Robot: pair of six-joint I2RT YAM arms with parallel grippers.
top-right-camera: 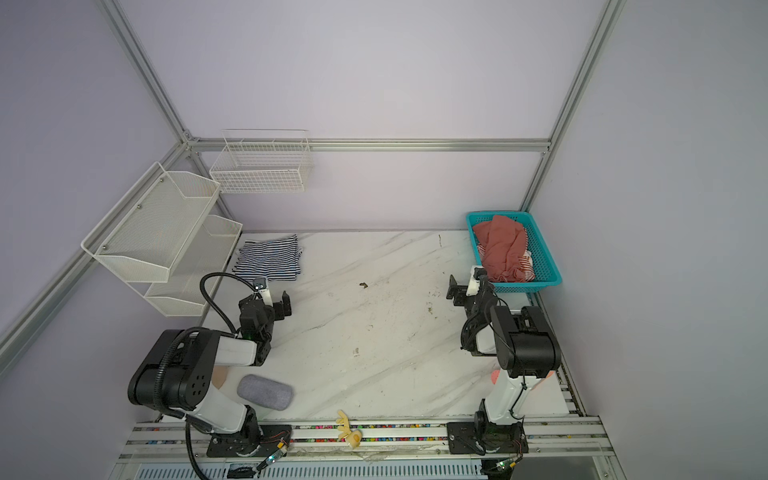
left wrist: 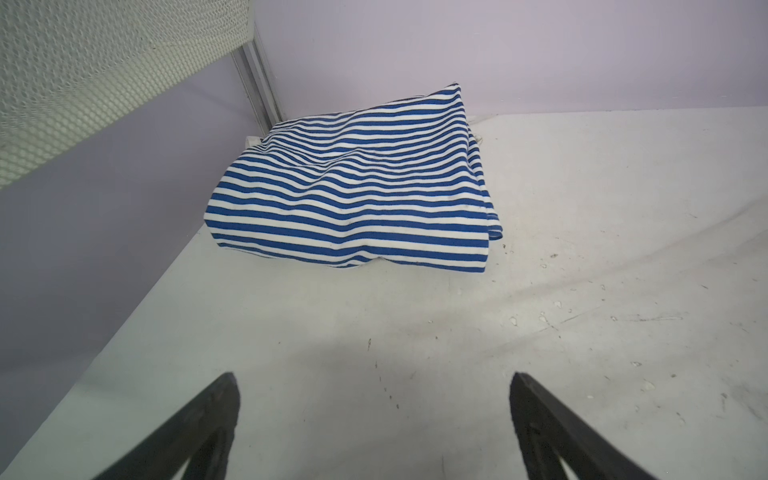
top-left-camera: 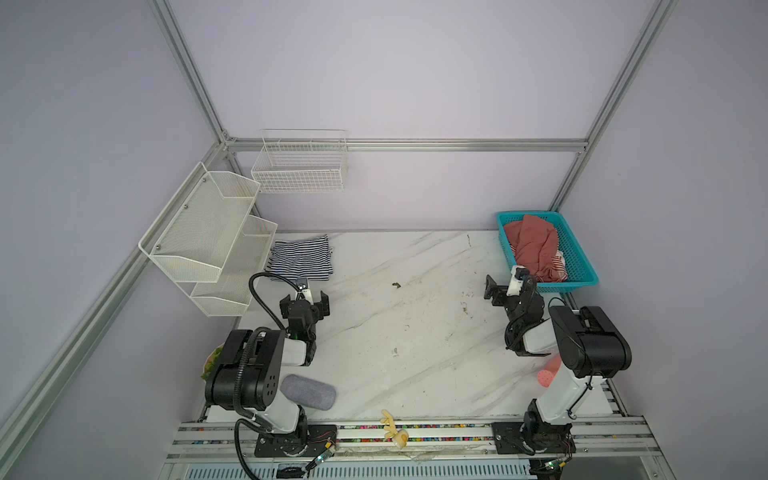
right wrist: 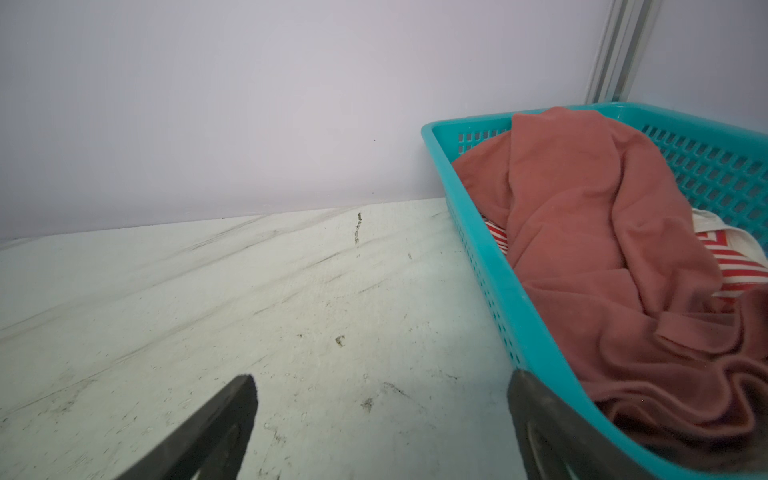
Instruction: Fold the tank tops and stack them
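A folded pile of navy-and-white striped tank tops (top-left-camera: 300,257) (top-right-camera: 268,259) lies in the back left corner of the marble table, under the mesh shelf. In the left wrist view the pile (left wrist: 353,187) is a neat rectangle with a bit of white trim showing at its far edges. My left gripper (top-left-camera: 304,299) (top-right-camera: 268,300) (left wrist: 372,376) hovers open just in front of the pile and holds nothing. My right gripper (top-left-camera: 509,282) (top-right-camera: 468,282) (right wrist: 382,378) is open and empty beside the near left corner of the teal basket (top-left-camera: 575,253) (right wrist: 498,291).
The teal basket (top-right-camera: 542,253) holds a crumpled reddish-pink cloth (top-left-camera: 536,245) (right wrist: 582,249) over a red-and-white striped one (right wrist: 727,257). A white mesh shelf (top-left-camera: 208,232) and a wire basket (top-left-camera: 299,166) hang at back left. A grey case (top-left-camera: 308,392), a yellow toy (top-left-camera: 395,428) and a pink object (top-left-camera: 546,374) lie near the arm bases.
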